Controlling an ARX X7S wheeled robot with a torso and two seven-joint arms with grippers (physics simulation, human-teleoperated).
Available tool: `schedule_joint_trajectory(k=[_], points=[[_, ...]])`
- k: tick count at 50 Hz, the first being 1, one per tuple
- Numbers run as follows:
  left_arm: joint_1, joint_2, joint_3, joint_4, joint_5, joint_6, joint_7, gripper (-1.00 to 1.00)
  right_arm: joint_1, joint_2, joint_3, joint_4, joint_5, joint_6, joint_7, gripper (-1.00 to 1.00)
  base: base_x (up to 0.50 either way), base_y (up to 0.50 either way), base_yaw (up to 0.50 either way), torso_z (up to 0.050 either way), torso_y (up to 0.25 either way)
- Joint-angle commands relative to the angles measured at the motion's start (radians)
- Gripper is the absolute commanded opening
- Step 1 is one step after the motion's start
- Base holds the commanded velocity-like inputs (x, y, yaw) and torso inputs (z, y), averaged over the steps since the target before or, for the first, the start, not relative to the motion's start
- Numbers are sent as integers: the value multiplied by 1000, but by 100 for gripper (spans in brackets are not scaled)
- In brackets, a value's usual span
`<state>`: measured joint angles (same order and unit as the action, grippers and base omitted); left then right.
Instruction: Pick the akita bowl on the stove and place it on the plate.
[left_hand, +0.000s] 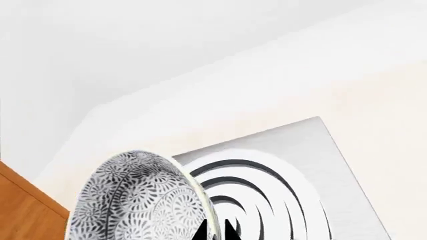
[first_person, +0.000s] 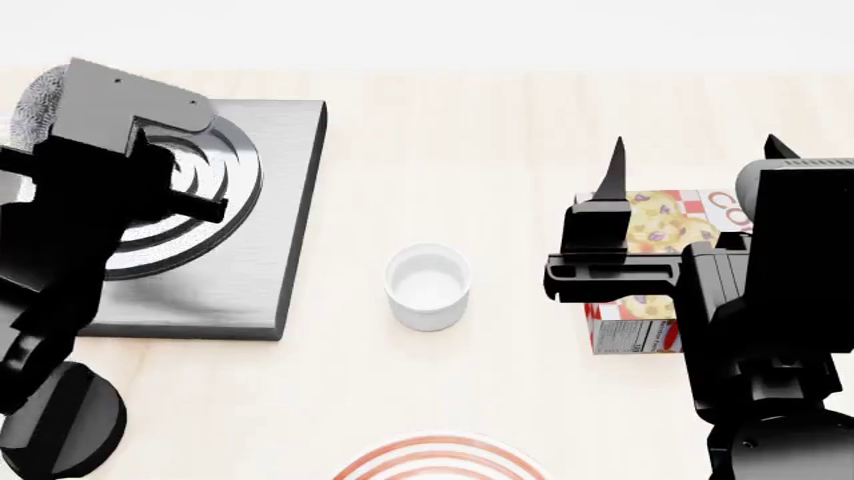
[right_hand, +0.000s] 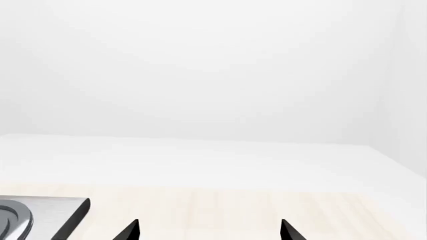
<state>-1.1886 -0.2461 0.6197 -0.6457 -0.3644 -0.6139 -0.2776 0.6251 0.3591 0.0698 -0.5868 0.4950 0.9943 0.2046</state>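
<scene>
The akita bowl (left_hand: 137, 200), white with a dense grey-black floral pattern, is tilted beside the burner rings of the stove (left_hand: 313, 165). My left gripper (left_hand: 215, 231) is shut on the bowl's rim, one black fingertip on each side. In the head view only a sliver of the bowl (first_person: 32, 106) shows behind my left arm, over the far left of the stove (first_person: 287, 200). Whether the bowl touches the stove cannot be told. The plate (first_person: 441, 462), red-ringed, is cut off at the near edge. My right gripper (first_person: 694, 160) hangs open and empty above the table.
A plain white cup (first_person: 427, 287) stands between the stove and the plate. A printed box (first_person: 651, 290) lies under my right arm. A brown wooden panel (left_hand: 23, 205) shows beside the table edge. The stove's corner (right_hand: 47, 215) appears near my right gripper (right_hand: 209, 231).
</scene>
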Motion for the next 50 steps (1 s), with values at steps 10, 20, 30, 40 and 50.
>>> schedule_joint_trajectory(k=[10,20,30,40,50], points=[[0,-147,182,473,49,-80,219,-100,3,-14,18,1,-17,4,-10,100,0,0,0,0,0],[-20,-240,271,657,76,-71,318,-100,-2,-12,15,7,-17,-8,-10,100,0,0,0,0,0],[-42,-307,353,814,101,-67,404,-100,-2,-10,14,7,-14,-8,-7,100,0,0,0,0,0],[-65,-342,400,945,100,-72,471,-100,-4,-7,13,10,-11,-13,-6,100,0,0,0,0,0],[-108,-365,478,1059,137,-48,551,-100,-1,-5,13,6,-5,-7,-1,100,0,0,0,0,2]])
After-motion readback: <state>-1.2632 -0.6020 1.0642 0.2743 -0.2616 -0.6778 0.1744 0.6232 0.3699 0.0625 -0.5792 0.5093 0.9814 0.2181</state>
